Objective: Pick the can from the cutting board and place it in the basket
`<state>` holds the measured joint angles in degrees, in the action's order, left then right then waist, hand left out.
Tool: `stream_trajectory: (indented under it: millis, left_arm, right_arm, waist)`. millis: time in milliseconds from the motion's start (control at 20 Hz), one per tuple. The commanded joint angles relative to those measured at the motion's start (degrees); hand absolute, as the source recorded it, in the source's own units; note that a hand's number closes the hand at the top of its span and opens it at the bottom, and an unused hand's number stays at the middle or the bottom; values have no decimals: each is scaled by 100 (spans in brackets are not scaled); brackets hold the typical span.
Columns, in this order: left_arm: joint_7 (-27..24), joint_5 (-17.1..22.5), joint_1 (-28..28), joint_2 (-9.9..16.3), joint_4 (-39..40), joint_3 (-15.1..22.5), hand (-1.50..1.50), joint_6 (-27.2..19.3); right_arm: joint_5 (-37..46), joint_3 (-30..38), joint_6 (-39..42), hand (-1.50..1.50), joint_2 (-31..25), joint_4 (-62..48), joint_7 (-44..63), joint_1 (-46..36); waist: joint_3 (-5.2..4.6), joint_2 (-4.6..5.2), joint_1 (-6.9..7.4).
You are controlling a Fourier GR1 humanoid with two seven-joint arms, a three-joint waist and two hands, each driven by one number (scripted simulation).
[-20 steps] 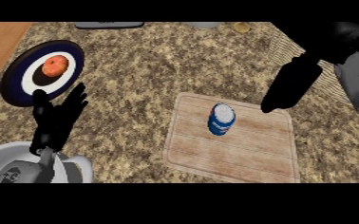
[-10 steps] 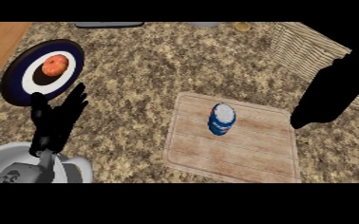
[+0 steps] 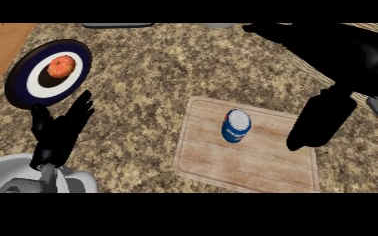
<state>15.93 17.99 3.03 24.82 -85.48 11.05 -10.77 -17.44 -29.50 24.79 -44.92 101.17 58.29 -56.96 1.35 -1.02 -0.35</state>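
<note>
Standing on the cutting board, the can is left of the right hand (fingers' state untellable).

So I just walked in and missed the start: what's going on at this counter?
The blue can stands upright on the cutting board, untouched. The right hand hangs beside it, over the board's right edge, holding nothing. The basket lies behind that arm. The left hand rests open at lower left, below a plate bearing a fruit.
</note>
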Motion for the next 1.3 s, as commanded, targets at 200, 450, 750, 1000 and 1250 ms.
stream_trajectory:
  millis: [200,450,750,1000,1250]
  left_arm:
    - [-50,-122,-763,-252,425,224,0,-24]
    - [-84,-72,-963,-85,452,86,0,205]
    - [-53,-175,-933,-241,263,99,0,103]
    - [11,-129,-899,-157,306,-70,0,217]
    - [9,-355,-1001,-424,268,186,0,80]
  right_arm:
    - [834,-575,-361,-150,337,63,333,509]
    - [964,-716,-453,-150,293,87,176,940]
    - [1660,-986,-855,-150,627,185,41,1287]
    - [1998,-1069,-868,-150,660,102,-145,1551]
    - [2369,-1151,-1099,-150,1005,-35,-218,1632]
  waist:
    - [-145,107,97]
    - [-143,101,86]
    - [-138,94,90]
    - [-138,97,71]
    - [-139,110,105]
